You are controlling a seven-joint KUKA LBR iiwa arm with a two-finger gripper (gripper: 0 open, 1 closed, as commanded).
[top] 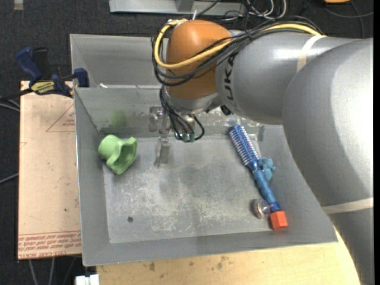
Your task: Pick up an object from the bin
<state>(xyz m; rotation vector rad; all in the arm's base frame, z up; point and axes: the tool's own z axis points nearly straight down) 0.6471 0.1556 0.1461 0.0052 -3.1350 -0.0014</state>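
Four things on the floor of the bin [92,206] right now, and none of them is off the ground, so the pick, by my reading, is barely begun. The end effector [161,154] hangs low in the far half of the bin, under the orange wrist cover [193,52], its tip close to the bare metal floor or perhaps on it; I can't call that one. Open or closed? Cannot tell from this angle, and I see nothing gripped in it. The nearest candidate is the green cup [117,153], just to its left and close beside the left wall. It's a pale green, soft-looking piece, lying tipped over, with a flared lip and a rounded body. Light and a bit squashy, I'd guess. Over on the right lies the blue brush [256,171], running from far to near, with coiled blue-and-white bristles at the far end and an orange cap [278,219] at the near end. A small silver disc [259,208] sits touching or just beside that near end. Brush and end effector are well apart. What is left, as I judge it: settle over one thing, close round it, and lift it clear of the bin, all of it yet to be done.
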